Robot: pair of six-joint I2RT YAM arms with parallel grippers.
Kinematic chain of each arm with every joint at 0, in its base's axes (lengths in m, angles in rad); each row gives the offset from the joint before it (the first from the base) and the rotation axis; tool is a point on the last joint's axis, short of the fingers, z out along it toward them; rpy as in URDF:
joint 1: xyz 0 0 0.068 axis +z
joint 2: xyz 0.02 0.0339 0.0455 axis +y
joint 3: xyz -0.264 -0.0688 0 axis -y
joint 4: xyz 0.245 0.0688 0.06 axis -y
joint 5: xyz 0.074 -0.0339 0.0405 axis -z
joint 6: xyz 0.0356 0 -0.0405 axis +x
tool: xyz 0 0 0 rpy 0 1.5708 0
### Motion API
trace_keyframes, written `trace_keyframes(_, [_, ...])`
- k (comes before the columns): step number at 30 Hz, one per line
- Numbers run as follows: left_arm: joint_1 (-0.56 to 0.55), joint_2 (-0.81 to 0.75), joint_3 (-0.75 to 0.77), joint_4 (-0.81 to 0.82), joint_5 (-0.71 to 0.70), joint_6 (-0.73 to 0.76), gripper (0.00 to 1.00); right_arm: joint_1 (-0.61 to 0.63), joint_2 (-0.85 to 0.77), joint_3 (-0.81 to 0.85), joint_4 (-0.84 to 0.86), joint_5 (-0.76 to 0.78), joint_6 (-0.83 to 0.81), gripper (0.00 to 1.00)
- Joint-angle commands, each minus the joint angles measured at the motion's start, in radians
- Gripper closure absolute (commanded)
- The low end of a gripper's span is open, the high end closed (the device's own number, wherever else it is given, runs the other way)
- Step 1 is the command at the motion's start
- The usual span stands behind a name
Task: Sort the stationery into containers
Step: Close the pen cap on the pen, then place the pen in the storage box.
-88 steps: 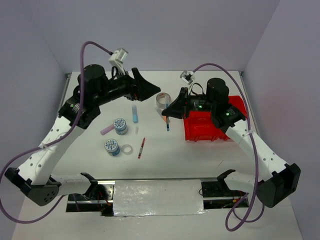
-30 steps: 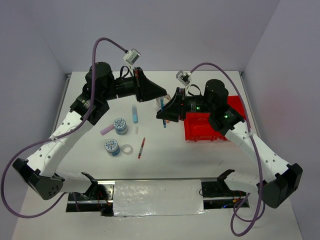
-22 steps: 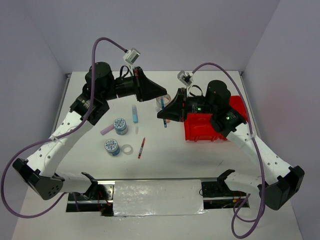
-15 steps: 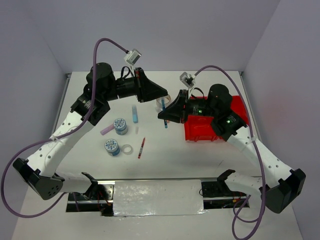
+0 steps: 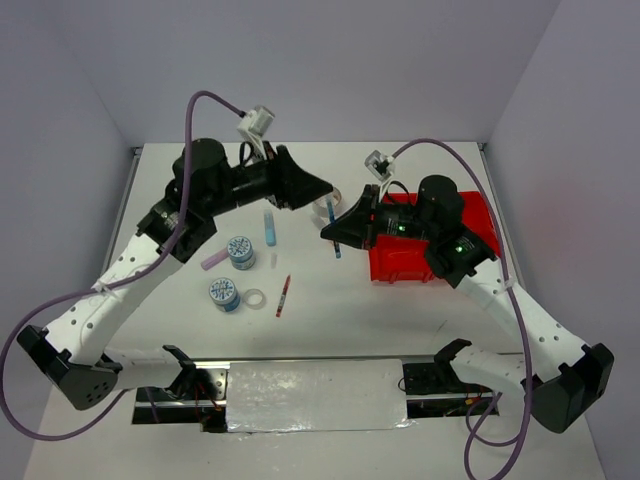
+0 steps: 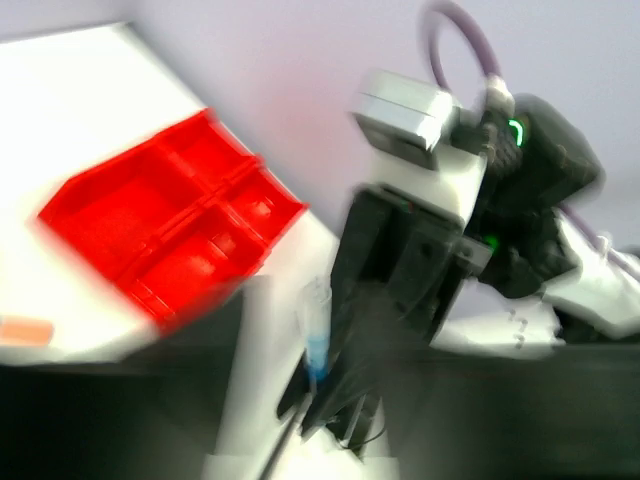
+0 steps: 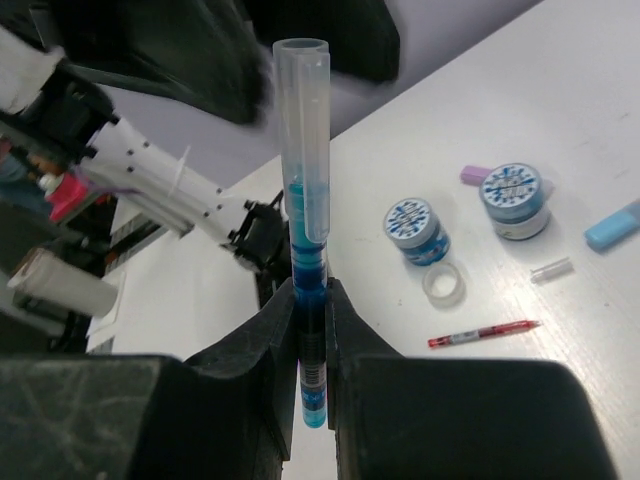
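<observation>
My right gripper (image 5: 339, 233) is shut on a blue pen (image 5: 337, 247) and holds it upright above the table, just left of the red four-compartment bin (image 5: 425, 262). In the right wrist view the blue pen (image 7: 305, 200) stands up between my fingers (image 7: 272, 340). My left gripper (image 5: 312, 186) hovers over the grey tape roll (image 5: 324, 206) and looks open and empty. Its wrist view is blurred and shows the bin (image 6: 170, 230), the pen (image 6: 316, 340) and an orange marker (image 6: 25, 328). On the table lie a light-blue marker (image 5: 269, 227), a lilac marker (image 5: 213, 260), two blue jars with patterned lids, a clear tape ring (image 5: 255, 298) and a red pen (image 5: 283, 295).
A small clear cap (image 5: 273, 260) lies below the light-blue marker. The right wrist view shows the jars (image 7: 415, 228) (image 7: 513, 198), ring (image 7: 443, 283) and red pen (image 7: 484, 333). The two grippers are close together over the table's middle. Walls stand around the table.
My right gripper has kept hold of the blue pen and barely moved. My left gripper has swung right over the grey tape roll and tilted a little.
</observation>
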Motion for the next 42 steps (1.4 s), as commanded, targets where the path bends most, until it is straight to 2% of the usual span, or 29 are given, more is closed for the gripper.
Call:
trace_keyframes(1, [0.058, 0.009, 0.206, -0.202, -0.208, -0.012, 0.26, -0.023, -0.068, -0.103, 0.093, 0.109, 0.024, 1.0])
trace_keyframes(3, [0.125, 0.063, 0.313, -0.26, -0.266, -0.041, 0.07, -0.025, -0.085, -0.143, 0.089, 0.141, 0.036, 1.0])
trace_keyframes(4, [0.144, 0.081, 0.417, -0.324, -0.335, -0.066, 0.01, -0.025, -0.089, -0.167, 0.078, 0.155, 0.035, 1.0])
trace_keyframes(5, [0.164, 0.113, 0.462, -0.347, -0.359, -0.077, 0.01, -0.028, -0.086, -0.175, 0.035, 0.176, 0.03, 1.0])
trace_keyframes(8, [0.224, 0.137, 0.564, -0.481, -0.484, -0.141, 0.01, -0.068, -0.05, -0.171, -0.113, 0.376, 0.077, 1.0])
trace_keyframes(9, [0.247, 0.131, 0.558, -0.498, -0.494, -0.15, 0.01, -0.077, -0.027, -0.148, -0.176, 0.585, 0.113, 1.0])
trace_keyframes(10, [0.254, 0.105, 0.508, -0.515, -0.501, -0.164, 0.01, -0.098, -0.017, -0.135, -0.283, 0.688, 0.193, 1.0])
trace_keyframes(11, [0.264, 0.088, 0.422, -0.509, -0.491, -0.164, 0.01, -0.108, 0.001, -0.113, -0.339, 0.903, 0.247, 1.0])
trace_keyframes(12, [0.265, 0.069, 0.37, -0.489, -0.462, -0.166, 0.01, -0.117, 0.012, -0.1, -0.464, 1.001, 0.377, 1.0])
trace_keyframes(14, [0.265, 0.011, 0.22, -0.469, -0.433, -0.17, 0.01, -0.144, 0.045, -0.073, -0.546, 1.203, 0.473, 1.0])
trace_keyframes(17, [0.265, -0.064, 0.043, -0.434, -0.377, -0.166, 0.01, -0.171, 0.116, -0.042, -0.632, 1.317, 0.635, 1.0])
trace_keyframes(21, [0.265, -0.141, -0.083, -0.435, -0.336, -0.13, 0.01, -0.2, 0.219, 0.015, -0.778, 1.369, 0.777, 1.0])
trace_keyframes(25, [0.265, -0.182, -0.137, -0.483, -0.353, -0.092, 0.01, -0.209, 0.273, 0.009, -0.794, 1.379, 0.844, 0.99])
trace_keyframes(31, [0.267, -0.219, -0.172, -0.526, -0.363, -0.038, 0.01, -0.217, 0.319, -0.023, -0.774, 1.322, 0.895, 0.92])
trace_keyframes(36, [0.265, -0.213, -0.223, -0.532, -0.301, -0.011, 0.01, -0.22, 0.34, -0.042, -0.777, 1.285, 0.923, 0.89])
trace_keyframes(38, [0.265, -0.212, -0.25, -0.532, -0.29, 0.006, 0.01, -0.218, 0.334, -0.063, -0.737, 1.267, 0.923, 0.78])
trace_keyframes(42, [0.267, -0.205, -0.289, -0.55, -0.259, 0.041, 0.01, -0.221, 0.359, -0.069, -0.706, 1.245, 0.897, 0.77])
